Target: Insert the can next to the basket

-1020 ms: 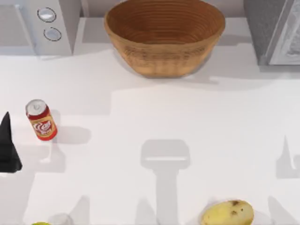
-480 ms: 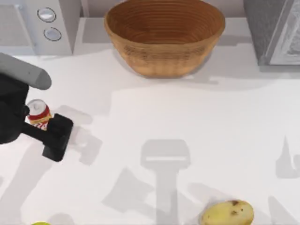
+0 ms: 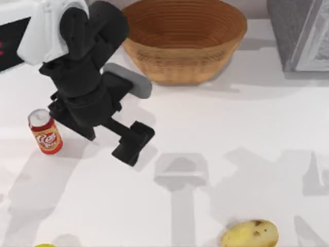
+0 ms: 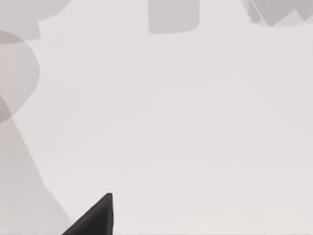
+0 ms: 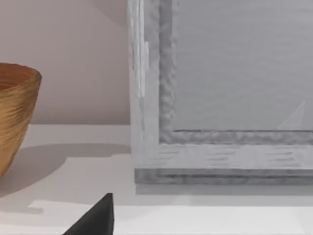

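Observation:
The can [image 3: 45, 132], red and orange with a silver top, stands upright at the table's left. The large tan woven basket [image 3: 182, 41] sits at the back centre, far from the can. My left arm reaches over the table between them, and its black gripper [image 3: 132, 145] hangs to the right of the can, apart from it and holding nothing. The left wrist view looks at bare white table [image 4: 186, 122]. My right gripper [image 5: 93, 220] is parked off to the right, facing a grey cabinet with the basket's rim [image 5: 14, 107] at the side.
A yellow potato [image 3: 249, 234] lies at the front right. A white appliance [image 3: 31, 31] stands at the back left, partly behind my left arm. A grey cabinet [image 3: 300, 36] fills the back right corner. A yellow-green thing [image 3: 45, 245] peeks in at the front left edge.
My left arm has swung in from the left edge, passed over the can and gone on to the right. The can has stayed in place.

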